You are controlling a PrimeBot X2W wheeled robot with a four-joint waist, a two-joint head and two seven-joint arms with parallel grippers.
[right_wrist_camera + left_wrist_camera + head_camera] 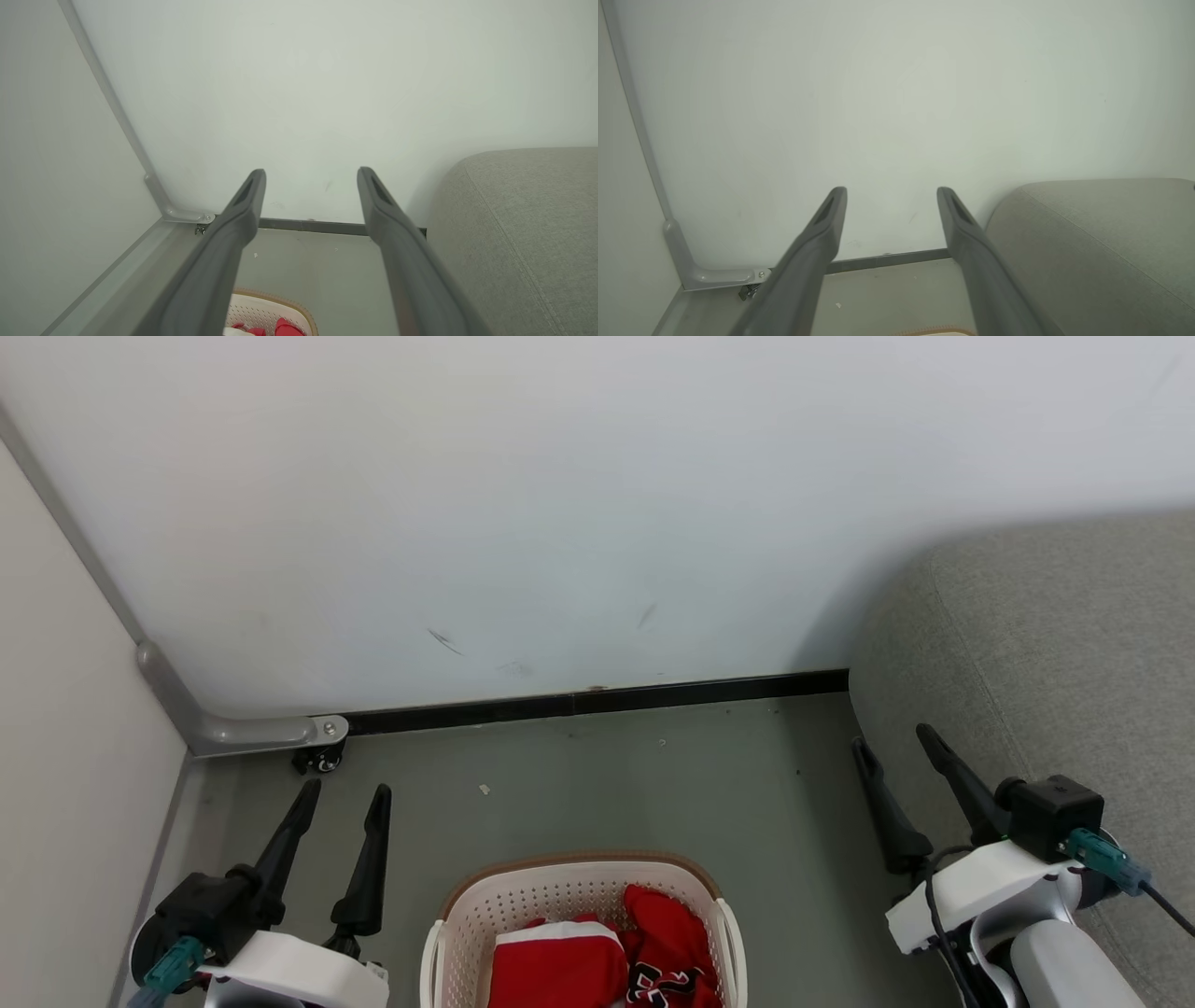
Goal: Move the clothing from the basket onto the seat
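at the bottom centre of the head view we list the basket (532,901), cream with a brown rim, standing on the grey floor (607,775). inside it we count two pieces of clothing: a plain red garment (558,975) with a white band, on the left, and a lettered jersey (667,947) bunched on the right, touching it. along the right edge we note the seat (1055,644), grey fabric, with a strip of floor between it and the basket.

left pincer (346,788): lower left, fingers spread, nothing between them, beside the basket and clear of it.

right pincer (891,735): lower right, fingers likewise spread and empty, tips overlapping the seat's rounded corner; we cannot tell whether they touch it.

behind all, we record a pale wall (560,504) with black skirting (597,702), and a small caster (322,761) at the floor's upper left.
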